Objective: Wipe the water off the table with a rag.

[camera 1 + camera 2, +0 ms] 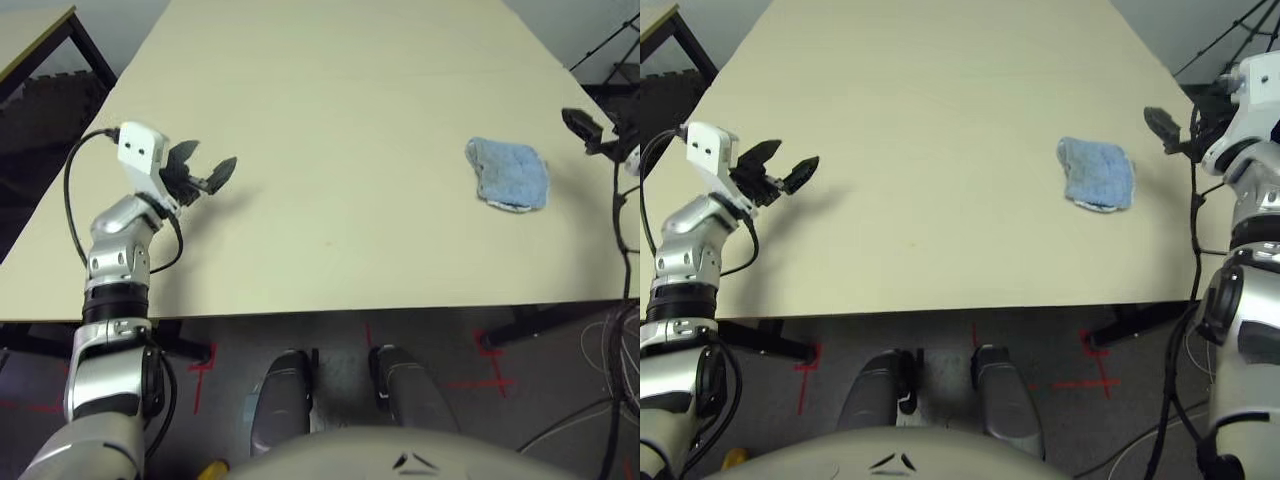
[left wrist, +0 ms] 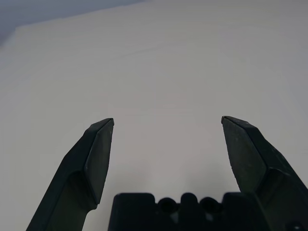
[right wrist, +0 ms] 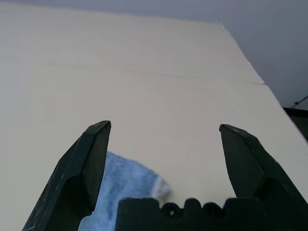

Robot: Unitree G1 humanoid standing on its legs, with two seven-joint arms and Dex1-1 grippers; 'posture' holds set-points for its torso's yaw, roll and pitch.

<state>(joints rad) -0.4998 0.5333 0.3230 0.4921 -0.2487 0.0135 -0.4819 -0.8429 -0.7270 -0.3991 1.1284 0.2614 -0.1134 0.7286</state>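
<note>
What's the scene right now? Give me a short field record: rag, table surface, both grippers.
rag: light blue rag, crumpled, lying free on the table's right side
table: pale cream table; no water splotches evident
left gripper: left gripper open, empty, over the table's left edge
right gripper: right gripper open, empty, right of the rag, not touching it

The table [image 1: 940, 120] has a smooth, matt cream top, the rag [image 1: 1097, 173] lying on it is nubbly light blue terry cloth, and the gripper fingers [image 2: 94, 159] look like matt black plastic.
</note>
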